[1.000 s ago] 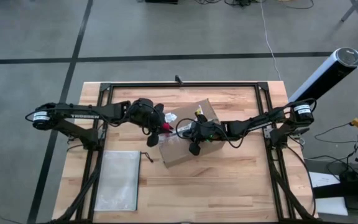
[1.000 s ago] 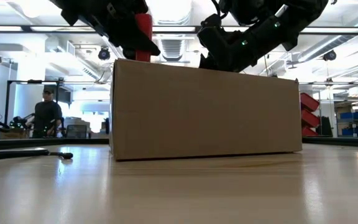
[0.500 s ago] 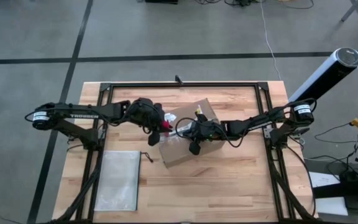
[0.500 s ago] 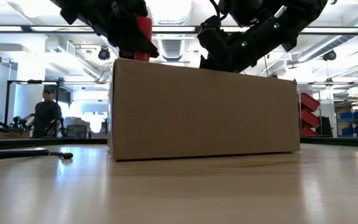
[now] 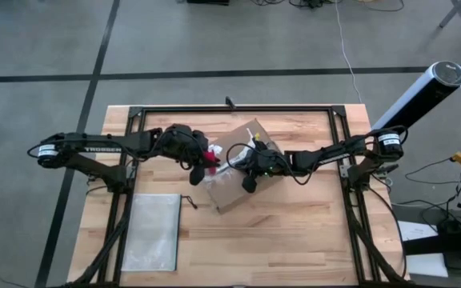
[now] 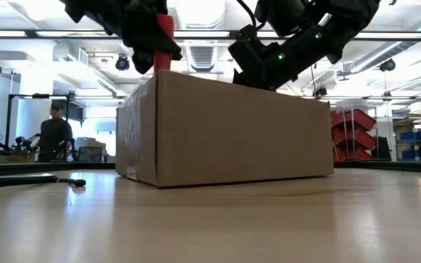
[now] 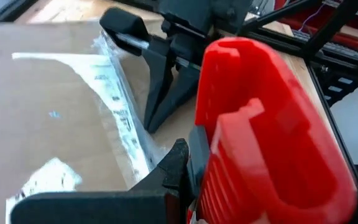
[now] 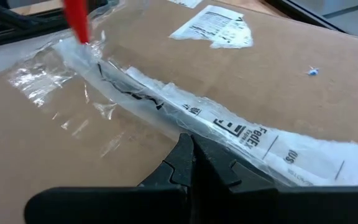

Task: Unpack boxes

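Knife at the seam, box pinned from above

Tape is the whole job here, judging by how things lie: the left gripper [image 5: 207, 157] has its jaws clamped on the red utility knife [image 7: 269, 134], whose tip meets the crumpled clear tape [image 8: 135, 93] at the near-left end of the box top. To cut well, I would keep the blade shallow so it parts only the tape and not whatever is packed beneath, and draw it steadily along the seam instead of stabbing. The box looks light enough to slide or twist on the wood, so it needs holding down throughout the stroke. The right gripper [image 5: 249, 157], jaws fully closed and holding nothing, rests its tip on the lid just beside the tape line; it should stay clear of the blade's path.

The cardboard box [image 6: 225, 131] sits near the middle of the desk [image 5: 294, 232], turned at an angle to its edges, flaps not yet opened. It is plain brown corrugated board, with a wrinkled tape strip running along the top seam and a torn white label [image 8: 213, 26] farther along the lid.

Farther off on the desk lies a flat translucent pouch [image 5: 152, 232], well apart from the box.
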